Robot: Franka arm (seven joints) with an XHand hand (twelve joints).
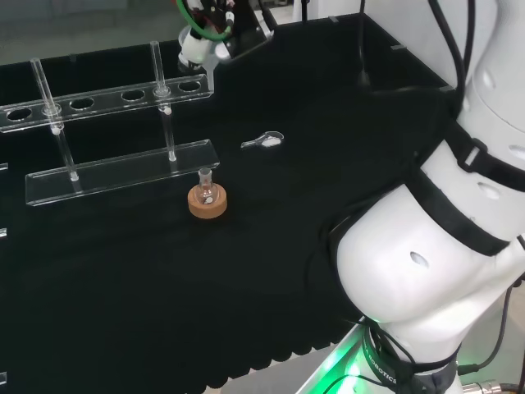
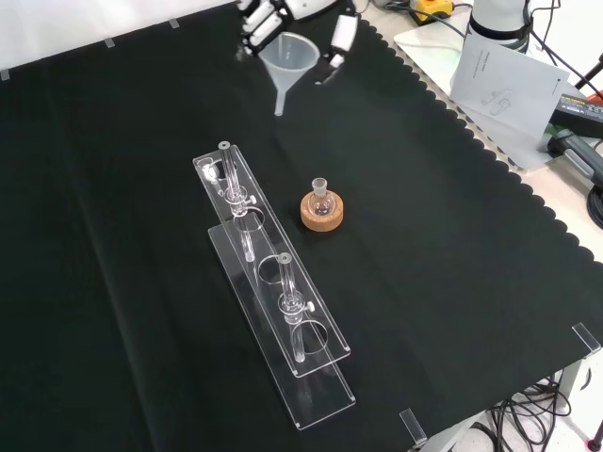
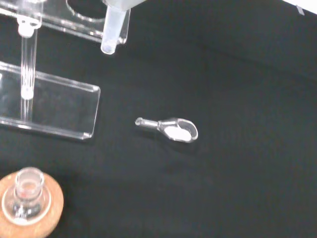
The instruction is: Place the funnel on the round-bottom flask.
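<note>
Here the hand [image 2: 283,14] holds the clear funnel [image 2: 287,58] by its cone, fingers curled round it, spout pointing straight down above the cloth. In the front view, the small round-bottom flask [image 2: 322,197] sits upright on its cork ring [image 2: 322,213] at about five o'clock from the funnel, well apart, its neck open upward.
</note>
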